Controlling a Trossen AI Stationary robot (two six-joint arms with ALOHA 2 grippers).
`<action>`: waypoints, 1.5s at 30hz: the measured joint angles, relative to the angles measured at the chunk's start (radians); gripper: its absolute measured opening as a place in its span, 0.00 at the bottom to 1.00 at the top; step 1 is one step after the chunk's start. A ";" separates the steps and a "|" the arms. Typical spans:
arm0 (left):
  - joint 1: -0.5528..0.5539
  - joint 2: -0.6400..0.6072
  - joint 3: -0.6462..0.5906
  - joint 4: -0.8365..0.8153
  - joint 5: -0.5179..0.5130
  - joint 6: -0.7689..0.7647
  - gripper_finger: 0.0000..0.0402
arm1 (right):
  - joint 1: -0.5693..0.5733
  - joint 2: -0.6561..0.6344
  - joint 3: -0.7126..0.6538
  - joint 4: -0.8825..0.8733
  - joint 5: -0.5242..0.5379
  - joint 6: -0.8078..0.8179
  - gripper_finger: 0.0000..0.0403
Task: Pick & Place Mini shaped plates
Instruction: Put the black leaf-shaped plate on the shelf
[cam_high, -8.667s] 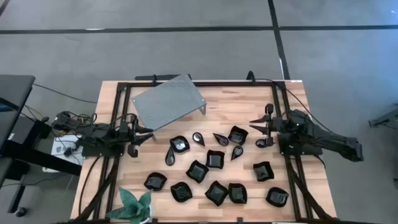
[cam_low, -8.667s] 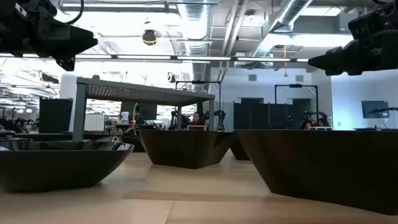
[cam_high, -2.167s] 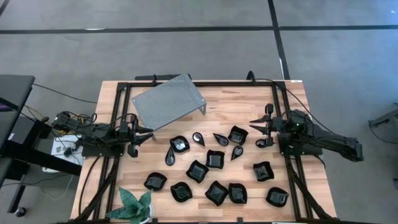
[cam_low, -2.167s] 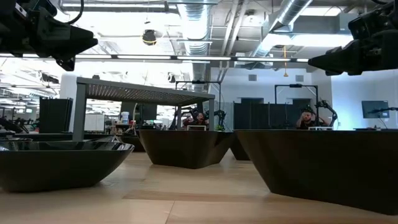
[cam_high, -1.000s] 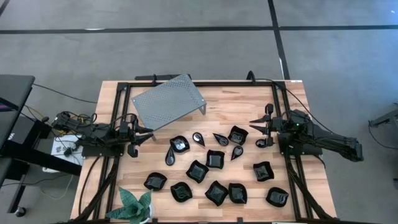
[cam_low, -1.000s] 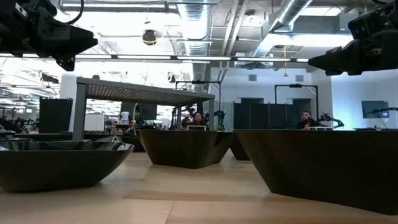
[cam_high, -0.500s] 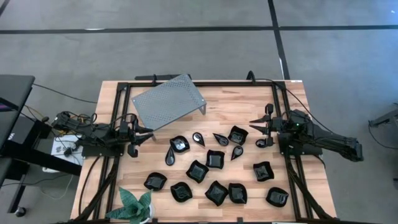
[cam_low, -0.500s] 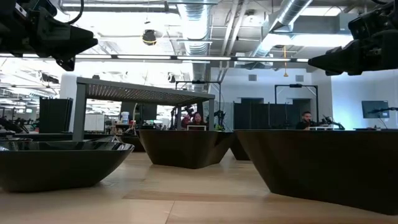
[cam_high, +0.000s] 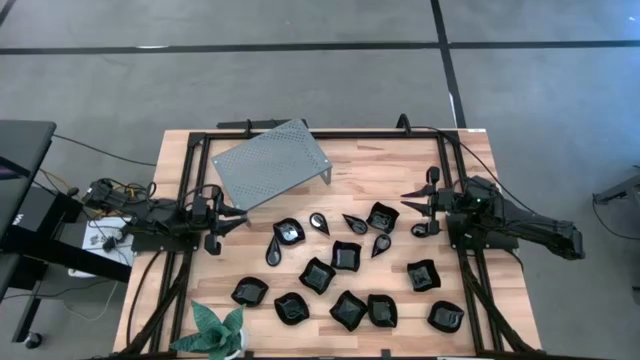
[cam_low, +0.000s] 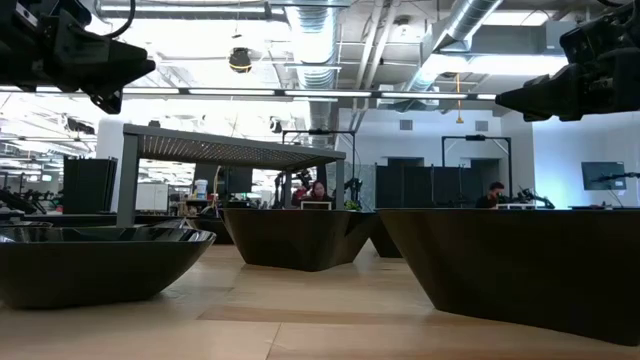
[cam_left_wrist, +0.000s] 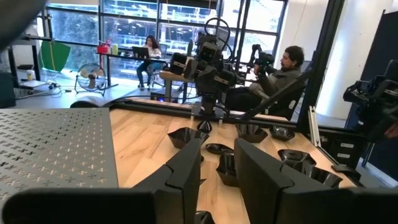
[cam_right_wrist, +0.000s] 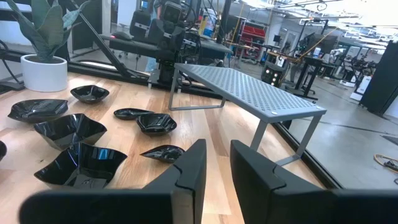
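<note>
Several mini shaped plates, small glossy black dishes, lie scattered on the wooden table's middle and near part, such as a squarish one (cam_high: 346, 256), a roundish one (cam_high: 288, 232) and a teardrop one (cam_high: 355, 223). Each rests on its underside. My left gripper (cam_high: 238, 217) hovers level at the table's left side, open, with nothing between its fingers (cam_left_wrist: 219, 146). My right gripper (cam_high: 405, 202) hovers level at the right side, open by a narrow gap (cam_right_wrist: 217, 149), also with nothing in it. Both stand above the table, clear of the plates, as the low view shows.
A grey perforated metal stand (cam_high: 272, 165) stands on legs at the far left-centre. A green potted plant (cam_high: 218, 330) sits at the near left edge. A black frame (cam_high: 330, 133) runs around the table. People sit at desks in the room beyond (cam_left_wrist: 283, 68).
</note>
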 joint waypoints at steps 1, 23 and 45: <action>0.000 0.000 0.000 0.000 0.000 0.000 0.25 | 0.000 0.000 0.000 0.000 0.000 0.000 0.17; 0.000 0.000 0.000 0.068 -0.001 -0.068 0.25 | 0.008 0.000 -0.002 0.179 -0.001 0.340 0.17; 0.000 0.559 0.304 0.313 0.281 -0.041 0.25 | 0.029 0.000 -0.001 0.417 0.007 0.325 0.17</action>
